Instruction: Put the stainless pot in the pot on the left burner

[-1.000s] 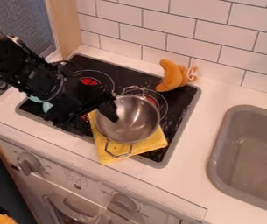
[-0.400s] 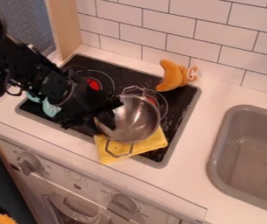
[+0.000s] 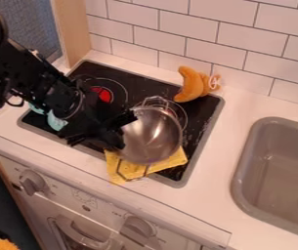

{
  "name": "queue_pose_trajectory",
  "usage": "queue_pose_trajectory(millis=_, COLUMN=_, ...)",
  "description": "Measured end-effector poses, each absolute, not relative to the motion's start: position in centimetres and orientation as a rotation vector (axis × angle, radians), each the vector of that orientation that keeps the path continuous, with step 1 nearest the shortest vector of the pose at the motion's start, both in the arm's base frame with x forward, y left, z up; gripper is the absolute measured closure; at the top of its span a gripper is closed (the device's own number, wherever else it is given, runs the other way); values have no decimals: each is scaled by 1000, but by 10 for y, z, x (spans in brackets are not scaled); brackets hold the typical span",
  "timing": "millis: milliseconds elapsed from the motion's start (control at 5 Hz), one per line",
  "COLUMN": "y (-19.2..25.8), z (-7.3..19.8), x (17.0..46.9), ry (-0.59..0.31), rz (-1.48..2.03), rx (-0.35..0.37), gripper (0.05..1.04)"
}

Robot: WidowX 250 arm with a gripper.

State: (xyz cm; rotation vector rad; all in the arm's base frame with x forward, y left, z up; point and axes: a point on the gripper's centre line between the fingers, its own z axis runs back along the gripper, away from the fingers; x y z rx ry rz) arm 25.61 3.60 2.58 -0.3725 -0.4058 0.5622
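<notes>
The black gripper [image 3: 127,131] is at the left side of the stainless pot [image 3: 152,136], its fingertips closed on the rim. The pot is on the right half of the stove, partly over a yellow cloth, with one wire handle toward the wall and one toward the front. Light teal parts of an object [image 3: 56,122] show at the stove's left side; the arm hides the rest, so I cannot tell whether it is a pot.
The black stovetop [image 3: 200,134] has a red-glowing rear left burner [image 3: 101,94]. A folded yellow cloth [image 3: 172,160] lies at its front right. An orange plush toy [image 3: 191,85] rests at the back right edge. To the right is a grey sink [image 3: 241,171] with a black faucet.
The stainless pot has shifted slightly right and toward the front, tilting a little. The gripper has drawn back from inside the pot to its left rim, with its fingers now closed on it.
</notes>
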Motion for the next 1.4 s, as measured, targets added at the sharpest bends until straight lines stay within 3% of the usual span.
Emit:
queue_pose_trajectory(millis=400, y=36, z=38, x=261, ry=-451, rz=599, rx=-402, gripper=1010)
queue_pose_trajectory(millis=800, y=73, z=51, x=266, ry=-524, rz=788, rx=-375, gripper=1010)
queue_pose_trajectory(millis=1200, y=124, z=76, x=295, ry=-604, rz=863, rx=-303, gripper=1010)
queue_pose_trajectory(millis=1400, y=144, z=66, x=304, ry=-581, rz=909, rx=-287, gripper=1010)
